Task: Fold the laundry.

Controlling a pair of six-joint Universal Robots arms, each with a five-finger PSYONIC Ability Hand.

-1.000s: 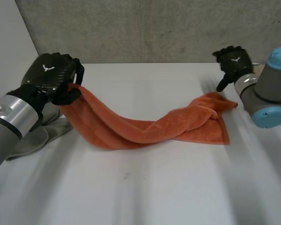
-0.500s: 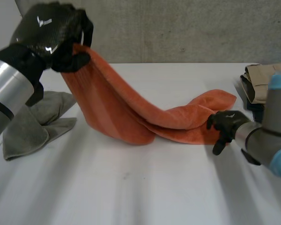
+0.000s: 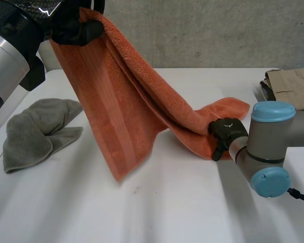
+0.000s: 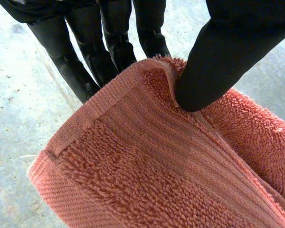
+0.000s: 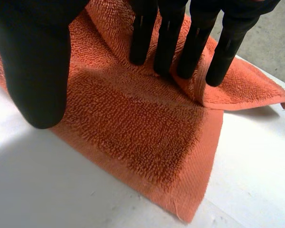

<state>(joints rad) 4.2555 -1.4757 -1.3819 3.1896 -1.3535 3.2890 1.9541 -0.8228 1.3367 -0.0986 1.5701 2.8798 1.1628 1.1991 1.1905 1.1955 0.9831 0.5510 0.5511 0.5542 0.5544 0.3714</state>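
Now we pinch the towel (image 3: pixel 126 116) high in our left robot hand (image 3: pixel 73 28) to hang it flat; our straight-fingered right robot hand (image 3: pixel 224 130) pins its end to the desk (image 3: pixel 167 202)

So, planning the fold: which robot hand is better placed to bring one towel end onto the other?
Left. The left robot hand pinches a towel edge, raised high above the table, free to swing over. The right robot hand presses the other end flat with straight fingers.
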